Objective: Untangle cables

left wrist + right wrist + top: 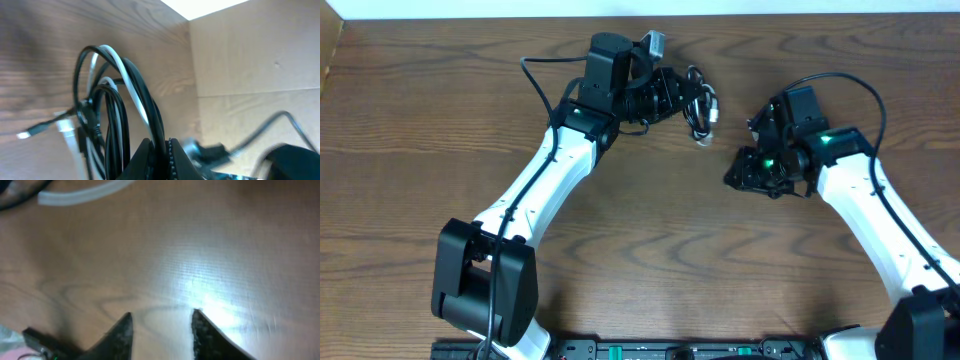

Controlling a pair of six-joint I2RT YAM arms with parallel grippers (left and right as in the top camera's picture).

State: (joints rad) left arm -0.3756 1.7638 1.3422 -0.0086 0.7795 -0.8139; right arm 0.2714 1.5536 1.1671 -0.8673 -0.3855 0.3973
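Observation:
A bundle of thin cables (pixel 698 108), black cords and one white, hangs in loops at the far middle of the table. My left gripper (pixel 672 92) is shut on the black cords of the bundle; in the left wrist view the cables (pixel 125 100) loop up from between the shut jaws (pixel 162 150). A white plug end (pixel 705 140) dangles at the bundle's lower edge. My right gripper (pixel 745 172) is open and empty, to the right of the bundle and apart from it. In the right wrist view its fingers (pixel 161 317) hover over bare wood, with a white cord (pixel 82 194) at top left.
The wooden table (pixel 650 250) fills the view. A cardboard wall (pixel 250 50) stands at the table's left side. A small grey object (pixel 655 43) sits near the left wrist. Thick black arm cables (pixel 840 85) arc over the right arm.

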